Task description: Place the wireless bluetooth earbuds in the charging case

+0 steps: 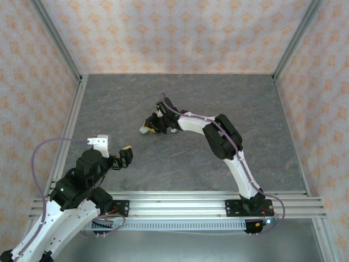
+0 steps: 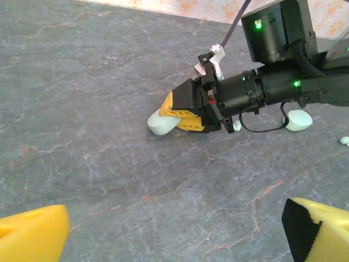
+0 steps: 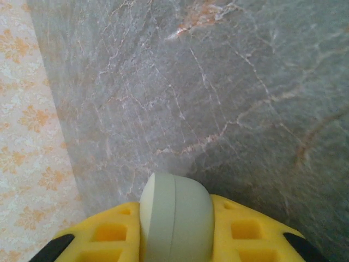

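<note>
A tiny pale-mint rounded earbud [image 2: 344, 140] lies on the grey veined stone tabletop [image 2: 82, 82] at the right edge of the left wrist view. Another small pale bud [image 2: 237, 126] sits under the black wrist near centre. Between them rests a mint oval piece [image 2: 299, 120], partly behind a cable. Left of these, the mint oval charging case [image 2: 161, 124] [image 1: 144, 130] [image 3: 174, 215] is clamped between the yellow fingers of the right gripper [image 2: 173, 115] [image 1: 148, 127] [image 3: 174, 237], its halves together, touching or just above the table at mid-frame. The left gripper [image 2: 174, 234] [image 1: 114, 153] hangs at lower left in the top view, its fingers spread wide and holding nothing.
</note>
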Available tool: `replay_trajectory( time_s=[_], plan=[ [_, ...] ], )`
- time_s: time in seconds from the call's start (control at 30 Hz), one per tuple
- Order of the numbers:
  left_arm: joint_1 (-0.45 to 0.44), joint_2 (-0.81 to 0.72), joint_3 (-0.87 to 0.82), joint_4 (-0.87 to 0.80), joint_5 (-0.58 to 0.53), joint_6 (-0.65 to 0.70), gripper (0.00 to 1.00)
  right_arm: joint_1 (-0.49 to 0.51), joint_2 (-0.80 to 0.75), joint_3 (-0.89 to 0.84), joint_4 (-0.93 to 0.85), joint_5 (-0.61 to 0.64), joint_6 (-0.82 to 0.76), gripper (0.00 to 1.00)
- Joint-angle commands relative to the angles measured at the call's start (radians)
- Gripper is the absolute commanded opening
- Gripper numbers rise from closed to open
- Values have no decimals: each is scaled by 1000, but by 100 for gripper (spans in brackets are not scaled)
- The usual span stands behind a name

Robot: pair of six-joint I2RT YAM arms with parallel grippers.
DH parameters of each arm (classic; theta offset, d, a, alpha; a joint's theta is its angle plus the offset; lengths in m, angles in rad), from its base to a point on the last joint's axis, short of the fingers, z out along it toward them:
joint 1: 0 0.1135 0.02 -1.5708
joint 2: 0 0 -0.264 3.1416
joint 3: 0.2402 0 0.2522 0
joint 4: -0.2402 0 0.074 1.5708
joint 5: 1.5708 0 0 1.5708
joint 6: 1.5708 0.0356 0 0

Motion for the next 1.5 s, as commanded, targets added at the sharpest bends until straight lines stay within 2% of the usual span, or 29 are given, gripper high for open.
replay_trajectory(
  time_s=[0.0, 0.13, 0.3, 0.6, 0.8, 0.9, 1.03, 1.23, 1.33, 1.47],
  plan=[
    [-4, 0, -2, -4, -43, -40, 100, 5, 44, 0, 5, 53, 2, 24],
    [-5, 7, -8, 1, -39, -40, 100, 6, 7, -38, -27, 76, -23, 34],
    [-5, 7, -15, 14, -46, -44, 100, 5, -68, -36, -159, 134, -106, 47],
    [-3, 61, 73, -80, -61, -62, 100, 4, -215, 30, -389, 214, -241, 56],
    [-3, 163, 99, -18, 23, 9, 100, -28, -363, 21, -539, 281, -350, 60],
    [-1, 270, 106, 73, 105, 64, 100, -77, -456, -45, -604, 337, -403, 61],
    [-2, 491, 153, 216, 252, 169, 100, -175, -590, -145, -712, 398, -443, 62],
    [-11, 856, 343, 329, 438, 376, 99, -374, -847, -445, -682, 372, -383, 63],
    [-42, 1044, 498, 301, 499, 474, 97, -464, -946, -582, -657, 346, -353, 64],
    [-110, 1281, 744, 178, 511, 616, 95, -533, -1034, -696, -630, 326, -320, 64]
  ],
)
